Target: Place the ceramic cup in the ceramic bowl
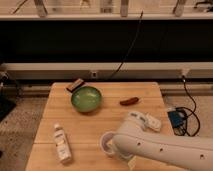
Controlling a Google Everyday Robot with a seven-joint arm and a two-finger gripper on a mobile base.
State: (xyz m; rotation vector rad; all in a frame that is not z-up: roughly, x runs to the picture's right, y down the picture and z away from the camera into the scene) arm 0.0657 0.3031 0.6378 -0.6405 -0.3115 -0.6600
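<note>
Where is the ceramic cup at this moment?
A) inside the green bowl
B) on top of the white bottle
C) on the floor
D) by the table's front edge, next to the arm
D: the ceramic cup is near the front edge of the table, well apart from the ceramic bowl, with the gripper right at its side.
</note>
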